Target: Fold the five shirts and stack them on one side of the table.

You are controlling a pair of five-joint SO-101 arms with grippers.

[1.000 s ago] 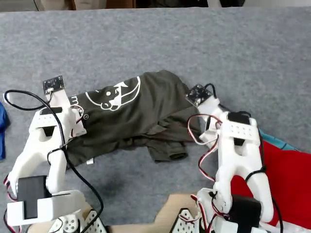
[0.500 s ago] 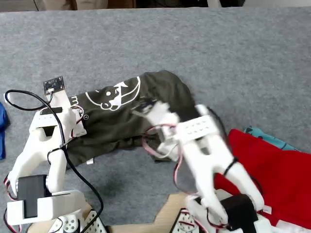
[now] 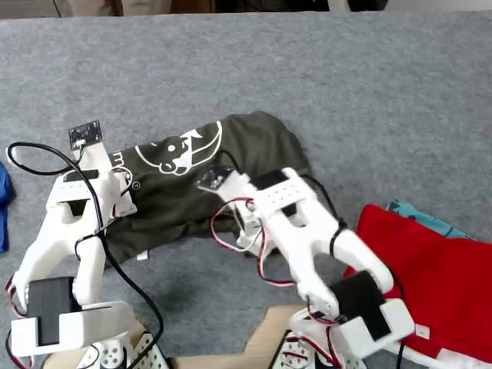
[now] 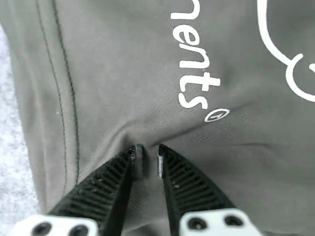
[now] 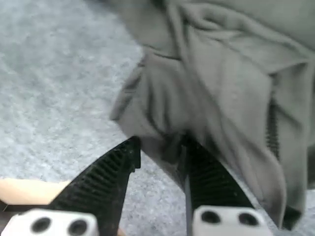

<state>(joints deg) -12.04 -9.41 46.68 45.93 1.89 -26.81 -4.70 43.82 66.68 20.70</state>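
A dark olive shirt [image 3: 231,154] with a white print lies crumpled mid-table. My left gripper [image 3: 121,198] sits on its left edge. In the left wrist view that gripper [image 4: 147,158] is shut, pinching a small fold of the shirt [image 4: 147,59] just below the white lettering. My right gripper [image 3: 238,227] is over the shirt's bunched lower edge. The right wrist view shows it [image 5: 161,147] part open around a thick bunch of the olive fabric [image 5: 231,73], with grey carpet beneath. The right arm hides the lower sleeve in the high view.
A red shirt [image 3: 438,269] lies at the right front, with a teal cloth [image 3: 419,217] poking out behind it. A blue cloth [image 3: 3,192] shows at the left edge. A tan board [image 3: 261,346] sits between the arm bases. Grey carpet stretches behind the shirt.
The right arm has swung left from the shirt's right edge to over its lower middle. The left arm has stayed in place on the shirt.
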